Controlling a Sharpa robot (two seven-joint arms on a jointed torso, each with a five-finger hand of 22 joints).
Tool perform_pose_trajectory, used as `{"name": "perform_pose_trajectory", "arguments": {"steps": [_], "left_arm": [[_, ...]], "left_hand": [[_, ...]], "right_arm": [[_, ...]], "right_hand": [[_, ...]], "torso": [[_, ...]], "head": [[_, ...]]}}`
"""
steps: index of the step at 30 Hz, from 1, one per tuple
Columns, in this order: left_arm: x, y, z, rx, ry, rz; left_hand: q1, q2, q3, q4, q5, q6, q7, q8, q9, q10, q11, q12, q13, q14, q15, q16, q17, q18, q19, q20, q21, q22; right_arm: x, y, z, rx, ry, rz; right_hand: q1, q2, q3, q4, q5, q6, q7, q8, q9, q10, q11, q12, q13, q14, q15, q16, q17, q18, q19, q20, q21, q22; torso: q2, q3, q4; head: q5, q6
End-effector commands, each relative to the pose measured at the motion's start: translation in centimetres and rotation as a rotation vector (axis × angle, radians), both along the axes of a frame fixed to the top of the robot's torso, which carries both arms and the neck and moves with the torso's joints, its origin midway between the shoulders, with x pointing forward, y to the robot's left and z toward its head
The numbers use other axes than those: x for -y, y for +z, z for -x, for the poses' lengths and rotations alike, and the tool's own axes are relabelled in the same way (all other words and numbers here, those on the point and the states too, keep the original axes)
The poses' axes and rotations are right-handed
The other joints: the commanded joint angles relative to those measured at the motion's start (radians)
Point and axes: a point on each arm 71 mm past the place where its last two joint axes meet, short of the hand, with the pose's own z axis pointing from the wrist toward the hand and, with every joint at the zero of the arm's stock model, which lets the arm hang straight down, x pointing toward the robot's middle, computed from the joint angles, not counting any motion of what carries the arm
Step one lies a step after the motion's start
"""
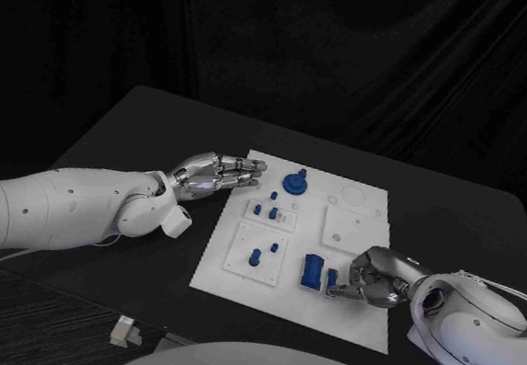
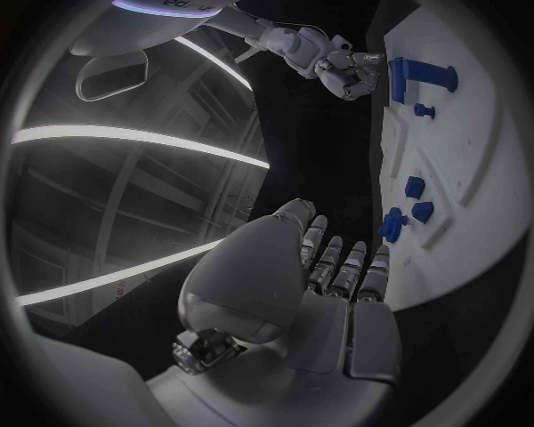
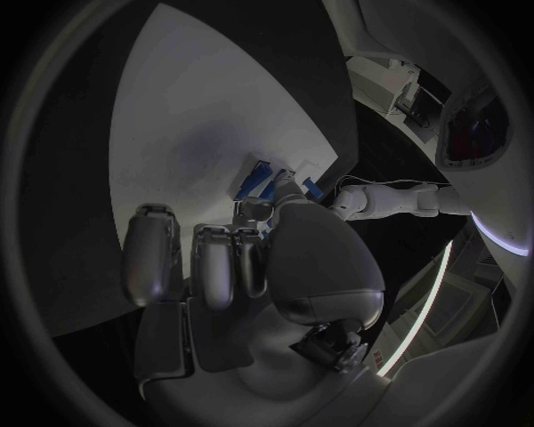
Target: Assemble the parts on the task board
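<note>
right hand [image 1: 374, 278] sits at near right of task board [image 1: 360, 223], fingers above tall blue block [image 1: 313, 271] — not held, block upright. left hand [image 1: 218, 174] empty, fingers loosely spread, farther off at far-left edge.

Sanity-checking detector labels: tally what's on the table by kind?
task board: 1
blue parts: about 8, the small ones are hard to separate
hands: 2, left hand and right hand
Total: about 11
</note>
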Motion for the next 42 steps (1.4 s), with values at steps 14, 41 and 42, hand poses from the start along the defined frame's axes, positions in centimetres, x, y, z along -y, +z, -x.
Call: {"name": "perform_pose_trajectory", "arguments": {"steps": [14,41,42], "left_arm": [[0.11,0.00,0.10,-0.001,-0.004,0.020],[0.14,-0.01,0.13,-0.002,-0.006,0.021],[0.12,0.00,0.14,-0.002,-0.006,0.022]], "left_hand": [[-0.007,-0.005,0.005,0.000,0.004,-0.004,0.003,0.003,0.000,-0.001,0.005,0.002,0.001,0.000,0.003,0.004,0.002,-0.011,0.003,0.000,-0.003,-0.001],[-0.007,-0.005,0.005,0.000,0.004,-0.004,0.003,0.003,0.000,-0.001,0.005,0.002,0.001,0.000,0.003,0.004,0.002,-0.011,0.003,0.000,-0.003,-0.001],[-0.007,-0.005,0.005,0.000,0.004,-0.004,0.003,0.003,0.000,-0.001,0.005,0.002,0.001,0.000,0.003,0.004,0.002,-0.011,0.003,0.000,-0.003,-0.001]], "right_arm": [[0.03,-0.45,-0.10,-0.007,-0.002,0.045],[-0.65,-1.12,-0.16,-0.015,0.006,0.045],[-0.65,-1.07,-0.16,-0.010,0.006,0.039]], "right_hand": [[0.067,0.024,0.006,-0.023,0.018,-0.020,-0.001,-0.006,0.020,0.104,-0.007,0.002,0.263,0.097,-0.009,-0.007,0.217,-0.010,0.005,-0.010,-0.013,0.184],[0.138,0.038,-0.011,-0.063,-0.047,0.015,-0.002,0.017,0.056,0.104,-0.009,0.002,0.263,0.097,-0.012,-0.009,0.214,-0.009,0.001,-0.012,-0.023,0.182],[0.134,0.034,-0.017,-0.060,-0.047,0.010,-0.002,0.012,0.054,0.104,-0.009,0.002,0.263,0.097,-0.012,-0.009,0.214,-0.009,0.001,-0.012,-0.023,0.182]], "torso": [[0.000,0.0000,0.0003],[0.001,0.0004,0.0007],[0.001,0.0003,0.0005]], "head": [[0.001,0.000],[0.002,0.000],[0.003,0.000]]}}
